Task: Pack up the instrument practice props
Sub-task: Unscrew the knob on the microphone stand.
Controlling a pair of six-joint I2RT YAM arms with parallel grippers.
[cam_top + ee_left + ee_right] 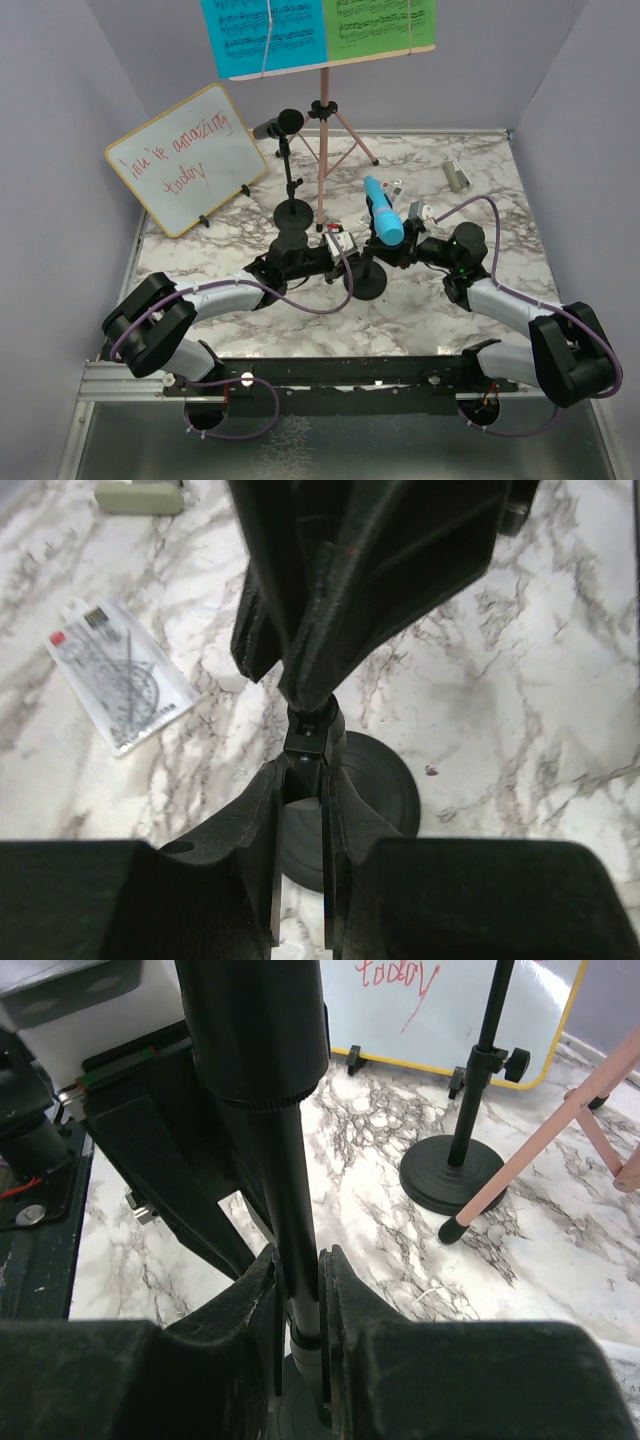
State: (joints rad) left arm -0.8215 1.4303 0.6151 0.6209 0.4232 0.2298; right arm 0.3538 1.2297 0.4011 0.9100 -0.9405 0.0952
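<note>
– So where's the sky-blue plastic microphone point(383, 210) at?
– Propped tilted in the near black round-based mic holder point(366, 283), mid marble-look worktop point(430, 315). The left end effector point(302, 790) is pinching that holder's thin post well above the base, and the right end effector point(300, 1270) is pinched on the same post below the fat black sleeve.

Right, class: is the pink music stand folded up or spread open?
Spread open: the pink music stand is upright with its tripod legs splayed, and the music sheets rest on its tray.
</note>
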